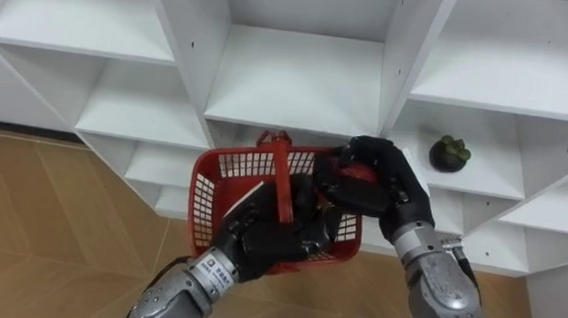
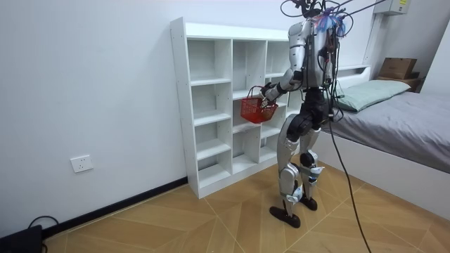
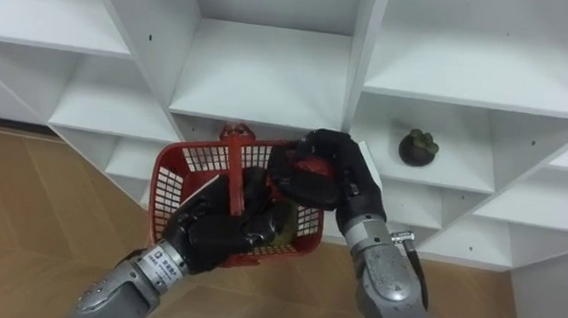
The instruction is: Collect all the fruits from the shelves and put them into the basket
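Observation:
My left hand [image 1: 263,240] is curled round the handle of a red plastic basket [image 1: 212,189] and holds it up in front of the white closet [image 1: 300,75]. Over the basket's right side, my right hand [image 1: 377,186] is curled round a red fruit [image 1: 355,171]. A dark round fruit with a green top, like a mangosteen [image 1: 450,152], sits on a shelf to the right. What lies inside the basket is hidden by my hands. In the room view I stand upright facing the closet [image 2: 211,105], basket [image 2: 253,109] held at waist height.
The closet's shelves run in stepped compartments. Wooden floor [image 1: 48,233] lies below and to the left. A bed [image 2: 401,119] stands behind me at the room view's right, and a cable trails across the floor.

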Tool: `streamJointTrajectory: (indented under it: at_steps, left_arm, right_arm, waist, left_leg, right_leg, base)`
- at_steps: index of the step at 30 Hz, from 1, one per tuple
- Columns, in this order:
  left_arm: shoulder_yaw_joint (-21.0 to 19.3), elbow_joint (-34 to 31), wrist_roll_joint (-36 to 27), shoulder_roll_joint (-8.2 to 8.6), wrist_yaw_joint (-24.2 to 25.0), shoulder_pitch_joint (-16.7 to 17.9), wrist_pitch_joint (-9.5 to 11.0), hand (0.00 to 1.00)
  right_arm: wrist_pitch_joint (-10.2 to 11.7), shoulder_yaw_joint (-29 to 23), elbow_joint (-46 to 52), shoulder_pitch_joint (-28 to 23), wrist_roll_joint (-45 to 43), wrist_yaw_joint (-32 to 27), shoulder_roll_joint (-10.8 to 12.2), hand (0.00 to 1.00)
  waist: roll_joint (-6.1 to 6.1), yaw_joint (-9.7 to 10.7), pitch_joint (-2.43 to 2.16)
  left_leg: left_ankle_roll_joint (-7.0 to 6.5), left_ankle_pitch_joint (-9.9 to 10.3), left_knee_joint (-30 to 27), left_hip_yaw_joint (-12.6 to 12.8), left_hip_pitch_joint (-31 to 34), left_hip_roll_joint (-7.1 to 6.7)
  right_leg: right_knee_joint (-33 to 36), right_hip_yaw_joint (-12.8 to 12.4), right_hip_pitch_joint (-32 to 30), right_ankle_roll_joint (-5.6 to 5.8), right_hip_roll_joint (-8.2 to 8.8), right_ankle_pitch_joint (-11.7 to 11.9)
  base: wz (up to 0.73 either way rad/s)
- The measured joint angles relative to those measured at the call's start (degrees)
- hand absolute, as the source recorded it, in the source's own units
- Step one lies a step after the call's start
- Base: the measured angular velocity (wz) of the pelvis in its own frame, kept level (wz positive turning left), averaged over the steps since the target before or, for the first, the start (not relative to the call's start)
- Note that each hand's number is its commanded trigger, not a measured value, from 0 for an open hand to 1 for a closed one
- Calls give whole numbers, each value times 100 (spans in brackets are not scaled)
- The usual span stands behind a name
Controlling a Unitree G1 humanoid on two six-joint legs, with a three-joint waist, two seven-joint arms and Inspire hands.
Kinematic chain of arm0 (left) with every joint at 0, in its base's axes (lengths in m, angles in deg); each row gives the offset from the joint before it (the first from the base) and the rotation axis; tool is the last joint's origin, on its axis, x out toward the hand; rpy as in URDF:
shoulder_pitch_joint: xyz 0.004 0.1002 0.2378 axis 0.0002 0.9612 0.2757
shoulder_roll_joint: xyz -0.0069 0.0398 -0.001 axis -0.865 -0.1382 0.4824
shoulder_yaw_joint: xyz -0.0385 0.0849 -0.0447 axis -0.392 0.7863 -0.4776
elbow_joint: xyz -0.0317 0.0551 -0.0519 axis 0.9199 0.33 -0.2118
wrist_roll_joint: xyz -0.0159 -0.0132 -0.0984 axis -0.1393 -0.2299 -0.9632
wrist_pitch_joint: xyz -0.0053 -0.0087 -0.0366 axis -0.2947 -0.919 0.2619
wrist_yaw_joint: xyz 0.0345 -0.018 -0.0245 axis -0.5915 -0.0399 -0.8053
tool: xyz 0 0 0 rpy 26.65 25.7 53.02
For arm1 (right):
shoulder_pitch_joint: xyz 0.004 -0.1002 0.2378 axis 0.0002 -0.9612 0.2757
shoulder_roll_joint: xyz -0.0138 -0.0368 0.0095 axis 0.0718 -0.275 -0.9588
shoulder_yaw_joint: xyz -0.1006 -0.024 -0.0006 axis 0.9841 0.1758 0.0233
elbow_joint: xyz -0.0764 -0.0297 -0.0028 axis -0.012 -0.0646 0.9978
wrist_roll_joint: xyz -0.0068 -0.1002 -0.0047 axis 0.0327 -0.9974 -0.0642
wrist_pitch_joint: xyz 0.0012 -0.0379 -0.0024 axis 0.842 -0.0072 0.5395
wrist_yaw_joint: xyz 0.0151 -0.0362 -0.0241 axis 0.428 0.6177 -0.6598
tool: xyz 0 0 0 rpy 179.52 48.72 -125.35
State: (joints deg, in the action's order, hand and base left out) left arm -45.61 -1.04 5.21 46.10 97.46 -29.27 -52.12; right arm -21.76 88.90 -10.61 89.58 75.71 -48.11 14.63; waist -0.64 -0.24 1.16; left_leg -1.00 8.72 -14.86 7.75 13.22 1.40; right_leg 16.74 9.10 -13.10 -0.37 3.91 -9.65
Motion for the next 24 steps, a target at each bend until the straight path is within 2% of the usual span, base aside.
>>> streamJointTrajectory:
  at_steps: [1, 3, 4, 11, 24]
  left_arm:
    - [0, 0, -2, 0, 0, 0, -60, 100]
    - [-1, 0, -2, 0, 0, 0, -140, 100]
    - [0, 0, -2, 0, 0, 0, -175, 100]
    - [4, 0, -2, 0, 0, 0, -302, 100]
    - [-1, -4, -209, 4, 17, -79, -318, 100]
  right_arm:
    - [-34, -2, 1, 0, 0, 3, -1, 94]
    - [-113, -7, 1, 1, 0, 4, -1, 59]
    - [-161, -8, 1, 1, 0, 6, -1, 0]
    - [-237, -88, 4, 12, 3, 7, 2, 0]
    - [-237, -105, 20, 90, -44, 120, 20, 0]
  waist:
    - [1, 0, 0]
    - [3, 0, 1]
    - [3, 0, 1]
    - [3, 1, 1]
    - [24, 5, 7]
  left_leg:
    - [0, 0, 0, 3, -2, 0]
    - [0, 0, 0, 7, -6, 0]
    - [0, 0, 0, 9, -8, 0]
    - [0, 0, -1, 7, -13, -2]
    - [-2, -1, -30, 17, 3, -6]
  right_leg:
    - [0, -15, -1, 2, -2, -1]
    - [0, -29, -2, 2, -3, -1]
    - [1, -37, -3, 2, -4, -1]
    - [16, -65, -15, 3, -4, -2]
    - [105, -132, -100, 4, -2, -8]
  base:
    - [0]
    - [-2]
    - [0]
    - [0]
    - [-2]
